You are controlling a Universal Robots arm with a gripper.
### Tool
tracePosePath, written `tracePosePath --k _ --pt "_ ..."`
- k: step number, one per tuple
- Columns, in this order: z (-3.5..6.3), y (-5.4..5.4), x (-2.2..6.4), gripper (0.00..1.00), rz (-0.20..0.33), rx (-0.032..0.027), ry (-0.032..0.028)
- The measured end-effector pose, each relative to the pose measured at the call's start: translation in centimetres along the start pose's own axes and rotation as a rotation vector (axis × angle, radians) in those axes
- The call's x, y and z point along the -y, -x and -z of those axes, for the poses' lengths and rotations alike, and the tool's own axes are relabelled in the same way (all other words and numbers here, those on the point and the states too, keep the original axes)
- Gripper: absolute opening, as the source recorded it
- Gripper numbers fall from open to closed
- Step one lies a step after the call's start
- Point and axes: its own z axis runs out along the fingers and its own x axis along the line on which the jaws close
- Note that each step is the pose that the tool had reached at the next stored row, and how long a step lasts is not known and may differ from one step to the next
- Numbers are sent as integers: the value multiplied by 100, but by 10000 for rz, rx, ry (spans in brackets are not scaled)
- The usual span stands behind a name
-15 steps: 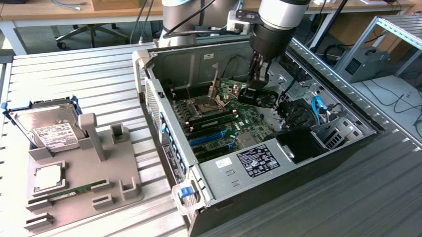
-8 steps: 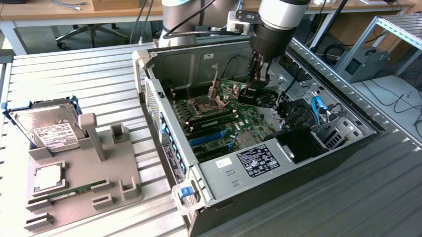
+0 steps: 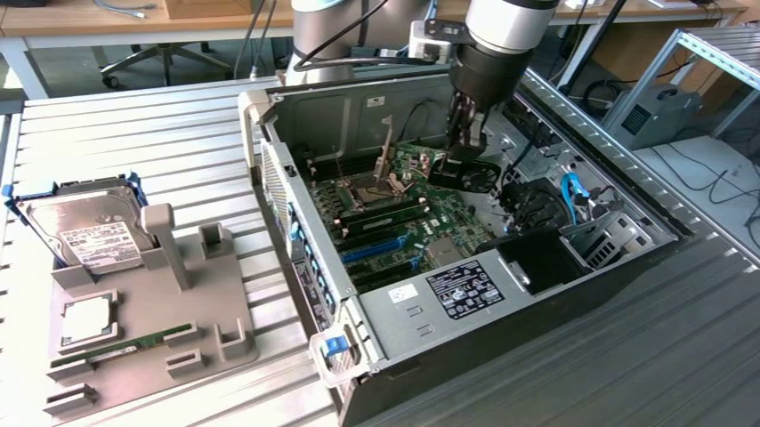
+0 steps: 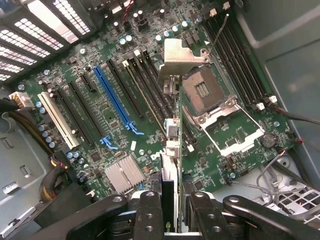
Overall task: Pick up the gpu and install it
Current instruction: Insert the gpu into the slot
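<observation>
Gpu (image 4: 173, 150) is hanging edge-on in the claw (image 4: 175, 215), which is clenching its black body, with the silver bracket leading. It is sitting just beside the CPU socket (image 4: 202, 92), above the black slots that are lying between that socket and the blue slot (image 4: 115, 105). No slot is holding it yet. Judgement: pick-up done, seating left. The raised metal lid of the socket is standing close by the bracket, so room on that side is looking tight. The side away from the socket is looking freer.

Exterior view: the claw (image 3: 461, 165) is reaching down inside the open case (image 3: 392, 307), to the exterior view's right of the CPU socket (image 3: 374, 191). Case walls are ringing the board, and cables (image 3: 570, 200) are crowding the space further right of the socket. Overhead is staying open. A hard drive (image 3: 89, 231) is resting on the table (image 3: 142, 133), well apart from the socket.
</observation>
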Motion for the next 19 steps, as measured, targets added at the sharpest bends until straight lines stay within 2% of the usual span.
tracePosePath --k 19 --pt "-2 0 0 26 649 -3 20"
